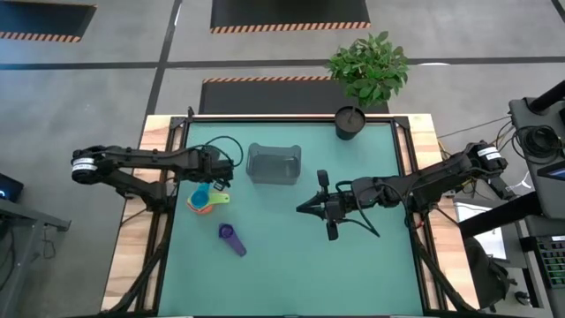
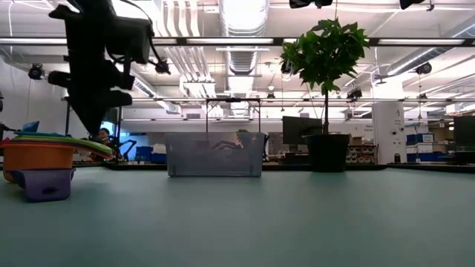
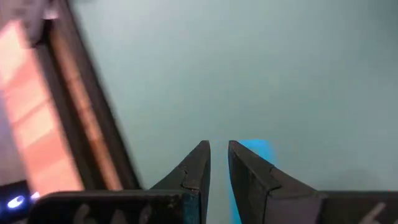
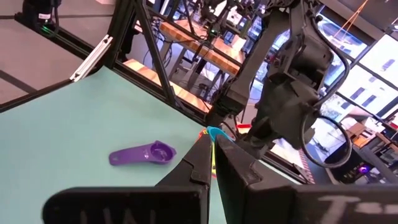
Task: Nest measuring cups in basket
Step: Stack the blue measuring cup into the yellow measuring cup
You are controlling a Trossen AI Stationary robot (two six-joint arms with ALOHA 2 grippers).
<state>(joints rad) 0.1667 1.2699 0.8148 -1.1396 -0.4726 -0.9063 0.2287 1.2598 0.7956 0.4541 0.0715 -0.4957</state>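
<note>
Cups stacked, basket waiting empty

The nested measuring cups (image 1: 202,200) are sitting left of centre on the surface, purple cup (image 1: 231,237) apart below; the basket (image 1: 274,164) is holding nothing. The left gripper (image 1: 214,181), fingers nearly closed and empty, is hovering above the stack; the right gripper (image 1: 305,208) is idling shut, centre-right.

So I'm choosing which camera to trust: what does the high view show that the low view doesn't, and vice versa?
Only the high view shows the right gripper, waiting mid-table. Only the low view shows the room behind and the orange cup's side under the stack. Both show the basket, the plant pot and the left gripper over the stacked cups.
</note>
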